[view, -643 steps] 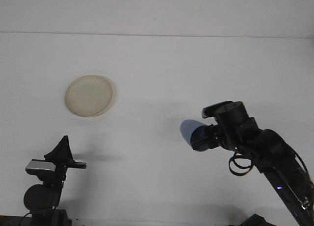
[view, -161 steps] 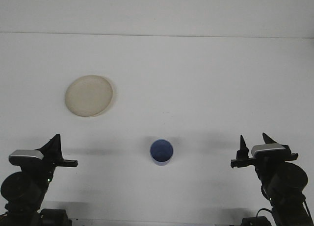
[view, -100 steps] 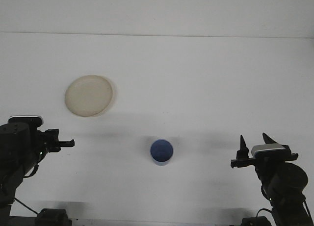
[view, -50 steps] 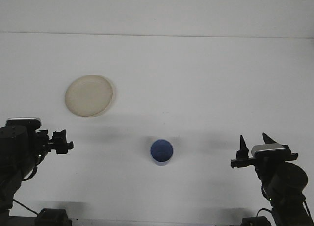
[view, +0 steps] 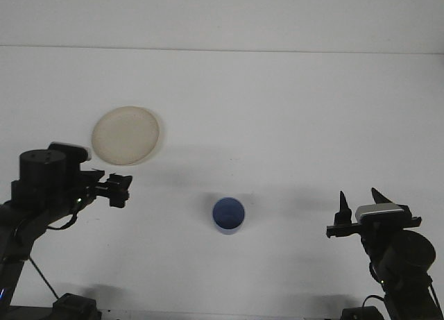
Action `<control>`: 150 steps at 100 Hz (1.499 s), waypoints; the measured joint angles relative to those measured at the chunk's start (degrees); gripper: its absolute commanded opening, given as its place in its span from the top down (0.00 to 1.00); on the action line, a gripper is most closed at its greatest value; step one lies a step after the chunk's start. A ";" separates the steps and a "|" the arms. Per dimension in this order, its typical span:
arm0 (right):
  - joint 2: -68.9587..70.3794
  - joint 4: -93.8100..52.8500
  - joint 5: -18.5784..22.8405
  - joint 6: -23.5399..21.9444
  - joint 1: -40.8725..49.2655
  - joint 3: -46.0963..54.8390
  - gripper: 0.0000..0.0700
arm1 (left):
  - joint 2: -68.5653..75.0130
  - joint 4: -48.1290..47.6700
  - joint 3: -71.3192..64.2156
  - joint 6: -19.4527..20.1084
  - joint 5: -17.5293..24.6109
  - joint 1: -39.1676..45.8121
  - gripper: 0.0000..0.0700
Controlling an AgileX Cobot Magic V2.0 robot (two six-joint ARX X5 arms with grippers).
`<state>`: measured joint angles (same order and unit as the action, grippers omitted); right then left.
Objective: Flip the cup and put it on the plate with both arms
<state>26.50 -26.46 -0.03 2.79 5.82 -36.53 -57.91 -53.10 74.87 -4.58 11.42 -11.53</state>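
left gripper [view: 121, 189] is pointing almost end-on toward the cup [view: 228, 214], so its fingers are reading as one dark clump; gap between them too small to tell. Left arm [view: 41, 195] is running off the left and bottom edges, base cut off. Right arm [view: 401, 264] is getting cropped at the bottom edge too, only the wrist end showing. Cup interior is just flat blue, too small to tell any detail inside
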 measured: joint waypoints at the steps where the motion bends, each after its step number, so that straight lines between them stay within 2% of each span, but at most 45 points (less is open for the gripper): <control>1: 0.00 0.00 0.00 0.00 0.00 0.00 0.34 | -0.59 -0.02 0.33 -0.07 0.00 -0.59 0.32; 28: 0.00 0.00 0.02 0.00 0.00 0.00 0.34 | -17.42 0.20 9.33 -0.96 0.13 -16.02 0.32; 50: 0.00 0.00 0.00 0.00 0.00 0.00 0.34 | -28.46 0.39 13.62 -0.96 0.20 -24.11 0.32; 63: 0.00 0.00 0.00 0.00 0.00 0.00 0.34 | -32.22 0.35 13.81 -0.96 0.22 -27.23 0.31; 76: 0.00 0.00 0.00 0.00 0.00 0.00 0.34 | -35.26 0.37 13.81 -0.96 0.26 -29.40 0.23; 116: 0.00 0.00 0.00 0.00 0.00 0.00 0.34 | -44.72 0.79 13.90 -0.90 -2.12 -32.50 0.25; 121: 0.00 0.02 0.00 0.00 0.00 0.00 0.34 | -45.66 0.79 13.90 -0.87 -2.25 -32.52 0.31; 126: 0.00 0.02 0.02 0.00 0.00 0.00 0.34 | -46.34 0.79 13.90 -0.85 -2.27 -32.52 0.44; 142: 0.00 0.00 0.02 -0.02 0.00 0.00 0.34 | -46.84 0.81 13.90 -0.63 -2.29 -32.54 1.00; 150: 0.00 0.00 0.00 0.00 0.00 0.00 0.34 | -46.84 0.74 13.90 -0.44 -2.29 -32.59 0.99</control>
<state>26.50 -26.46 -0.03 2.79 5.82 -36.53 -104.75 -52.36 88.77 -5.02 9.13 -44.12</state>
